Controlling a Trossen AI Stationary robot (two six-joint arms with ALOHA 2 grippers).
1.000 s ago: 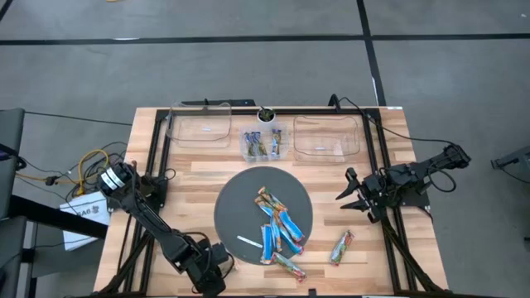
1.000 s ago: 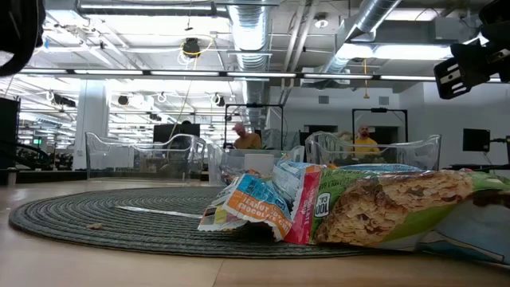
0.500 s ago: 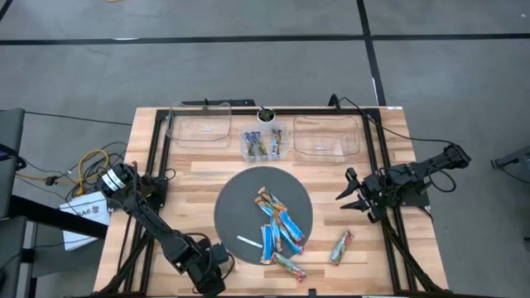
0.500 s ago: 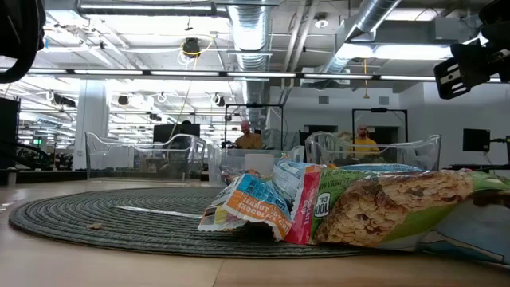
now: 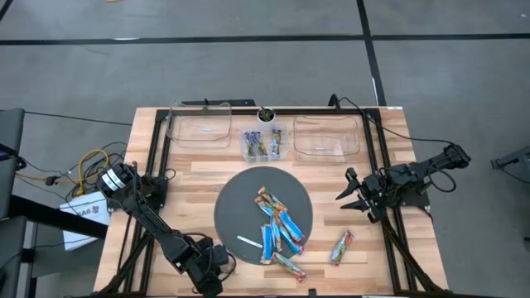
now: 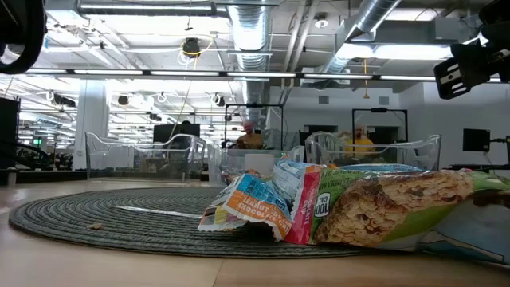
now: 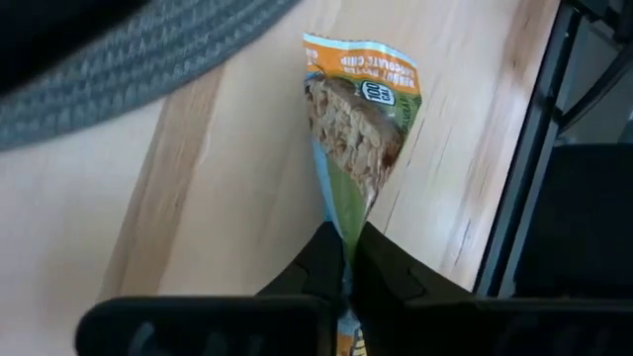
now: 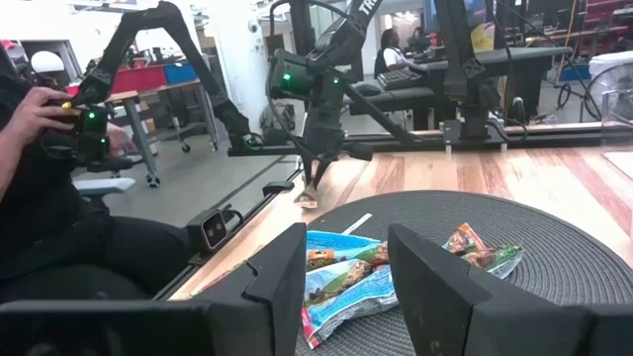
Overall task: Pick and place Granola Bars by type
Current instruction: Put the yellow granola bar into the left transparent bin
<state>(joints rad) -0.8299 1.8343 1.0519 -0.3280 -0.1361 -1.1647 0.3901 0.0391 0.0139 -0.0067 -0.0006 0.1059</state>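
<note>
**Inspector:** Where the low view looks beyond the table, the room [image 6: 263,88] shows exposed ceiling ducts, strip lighting and people seated at the far end. Grey floor [image 5: 248,66] surrounds the work surface.

**Clerk:** And the surface itself?

**Inspector:** A pale plank table [image 5: 199,178] carries a round dark woven mat [image 5: 240,211] at centre, lying between the two sets of jaws. Two clear bins [image 5: 199,126] stand along the far edge, with a smaller clear tray [image 5: 263,143] between them holding several bars.

**Clerk:** Location of the Granola Bars?

**Inspector:** Most of the Granola Bars [image 5: 280,228] lie heaped on the mat, between both jaws. One separate bar [image 5: 340,247] lies on bare wood just beside the right jaws. A thin white strip [image 5: 248,242] lies on the mat near the left jaws.

**Clerk:** Left gripper?

**Inspector:** The left gripper [image 7: 345,265] sits at the near table edge beside the mat. Its jaws are clenched on the wrapper tail of a green-and-orange bar [image 7: 358,129], which extends straight out ahead of them over bare wood.

**Clerk:** Right gripper?

**Inspector:** The right gripper [image 8: 346,267] waits at the table's right edge, jaws released and holding nothing. The heap on the mat lies directly ahead of them, well apart.
</note>
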